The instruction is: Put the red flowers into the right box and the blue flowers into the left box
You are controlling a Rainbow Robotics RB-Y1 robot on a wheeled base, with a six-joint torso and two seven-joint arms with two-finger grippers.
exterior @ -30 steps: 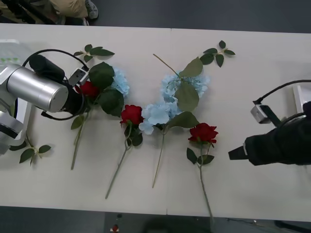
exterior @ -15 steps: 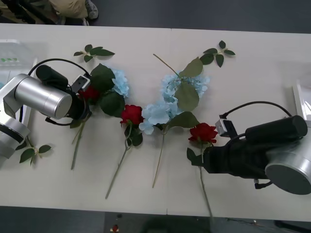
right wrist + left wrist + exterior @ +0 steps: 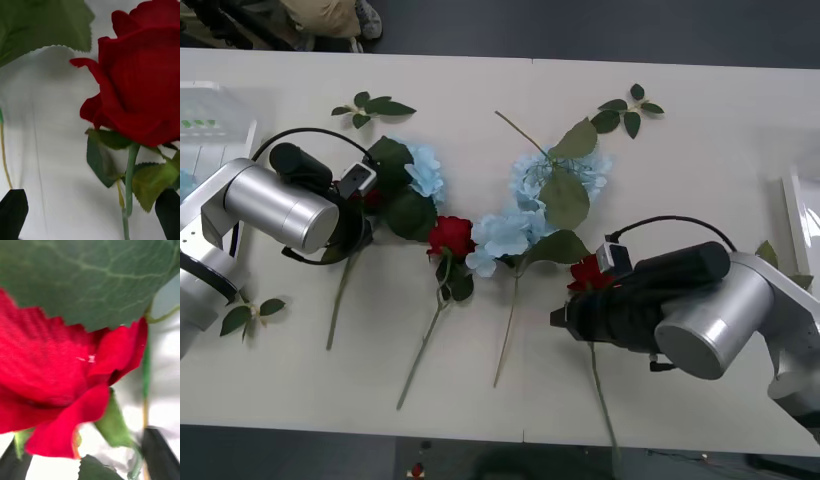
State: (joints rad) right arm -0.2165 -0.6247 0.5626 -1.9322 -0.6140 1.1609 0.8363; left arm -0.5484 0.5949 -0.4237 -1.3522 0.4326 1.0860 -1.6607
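Three red flowers lie on the white table. The left one sits under my left gripper. Its bloom is close above the open black fingers. The middle rose lies free. My right gripper is open over the right rose, with the stem between its fingers just below the bloom. Blue flowers lie at the left and centre. The left box and right box show at the table's ends.
Loose green leaf sprigs lie at the back left, the back right and by the left arm's base. Long stems run toward the table's front edge. Broad leaves cover part of the blue clusters.
My right arm has swung left from the table's right end onto the right rose. My left gripper has edged right over the left rose.
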